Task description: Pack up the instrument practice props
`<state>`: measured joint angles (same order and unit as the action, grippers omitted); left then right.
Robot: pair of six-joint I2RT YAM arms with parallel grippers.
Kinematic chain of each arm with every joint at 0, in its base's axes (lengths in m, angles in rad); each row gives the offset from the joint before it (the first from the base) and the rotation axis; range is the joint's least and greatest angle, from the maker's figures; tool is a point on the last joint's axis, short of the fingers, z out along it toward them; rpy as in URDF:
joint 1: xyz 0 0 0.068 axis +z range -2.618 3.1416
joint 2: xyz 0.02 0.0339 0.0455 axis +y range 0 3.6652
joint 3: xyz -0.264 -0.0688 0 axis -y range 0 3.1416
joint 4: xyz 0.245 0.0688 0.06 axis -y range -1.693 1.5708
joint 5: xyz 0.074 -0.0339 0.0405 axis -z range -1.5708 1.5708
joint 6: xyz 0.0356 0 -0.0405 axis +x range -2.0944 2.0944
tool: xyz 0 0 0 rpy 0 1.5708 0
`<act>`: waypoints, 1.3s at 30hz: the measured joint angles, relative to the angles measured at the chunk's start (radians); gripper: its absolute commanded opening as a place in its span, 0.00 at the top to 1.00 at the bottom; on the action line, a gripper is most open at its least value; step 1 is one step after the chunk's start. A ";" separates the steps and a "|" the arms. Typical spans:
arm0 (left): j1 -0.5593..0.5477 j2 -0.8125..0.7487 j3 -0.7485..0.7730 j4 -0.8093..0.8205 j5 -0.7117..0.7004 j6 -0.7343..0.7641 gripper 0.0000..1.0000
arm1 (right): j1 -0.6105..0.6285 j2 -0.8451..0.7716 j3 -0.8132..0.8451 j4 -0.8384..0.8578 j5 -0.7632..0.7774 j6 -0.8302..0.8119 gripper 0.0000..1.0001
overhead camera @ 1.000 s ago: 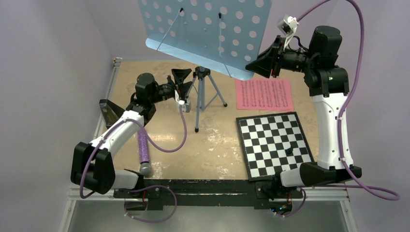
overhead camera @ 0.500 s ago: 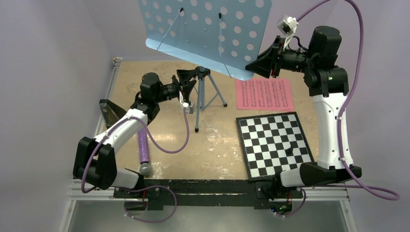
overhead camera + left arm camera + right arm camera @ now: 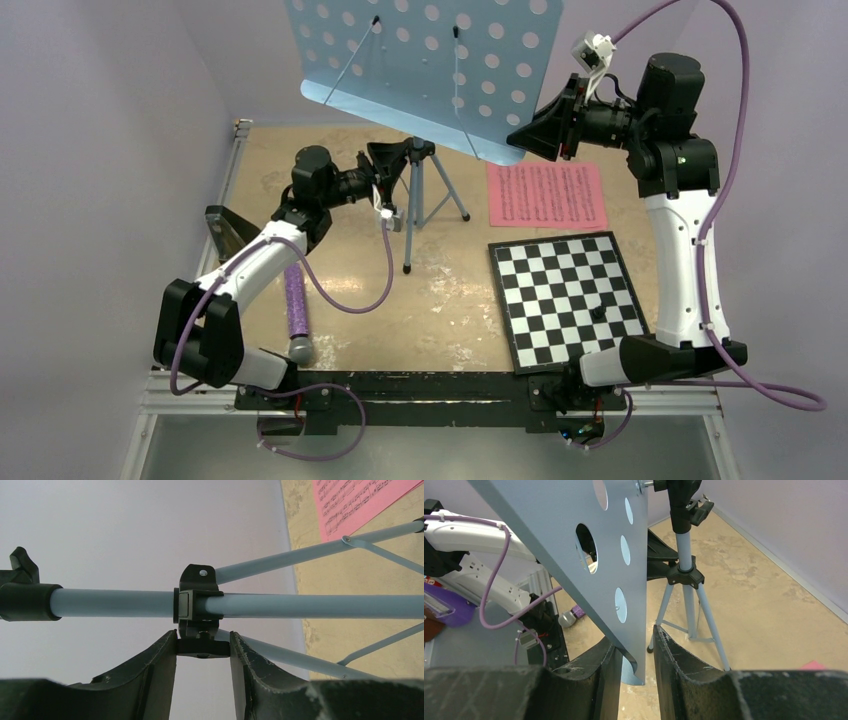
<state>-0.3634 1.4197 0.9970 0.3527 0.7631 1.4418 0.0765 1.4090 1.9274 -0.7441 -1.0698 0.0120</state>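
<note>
The light-blue perforated music stand point(image 3: 430, 70) stands at the back on its tripod point(image 3: 418, 190). My left gripper point(image 3: 392, 165) reaches its black hub from the left. In the left wrist view both fingers point(image 3: 160, 670) press on the ends of the hub's black clamp knob point(image 3: 203, 649), under the pole point(image 3: 300, 606). My right gripper point(image 3: 520, 140) is raised at the desk's lower right corner. That corner and its curled lip point(image 3: 636, 665) sit between the closed-in fingers point(image 3: 674, 660). Pink sheet music point(image 3: 546, 194) lies flat to the right of the tripod. A dark pyramid-shaped metronome point(image 3: 225, 232) sits at the left edge.
A black-and-white checkered board point(image 3: 565, 298) lies front right with a small black piece point(image 3: 598, 312) on it. A purple microphone-like stick point(image 3: 296, 312) lies front left beside the left arm. Walls close in on the left, back and right.
The left gripper has moved right to the tripod hub and narrowed onto its knob. The right arm and the stand have not moved.
</note>
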 measured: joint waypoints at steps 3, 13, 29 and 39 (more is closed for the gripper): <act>0.000 0.001 0.002 -0.003 0.000 0.003 0.70 | 0.000 0.000 0.000 0.000 0.000 0.001 0.68; -0.004 0.003 0.077 -0.129 -0.012 -0.132 1.00 | 0.000 0.009 0.000 0.000 0.000 0.003 0.68; 0.010 -0.004 0.156 -0.156 0.019 -0.860 0.89 | 0.000 0.015 0.000 0.001 -0.001 0.003 0.69; 0.011 -0.040 0.113 -0.129 -0.025 -0.973 0.55 | 0.000 0.019 0.000 0.001 0.000 0.003 0.68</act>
<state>-0.3527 1.3800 1.1103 0.2234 0.7383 0.4690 0.0761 1.4277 1.9274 -0.7433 -1.0702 0.0151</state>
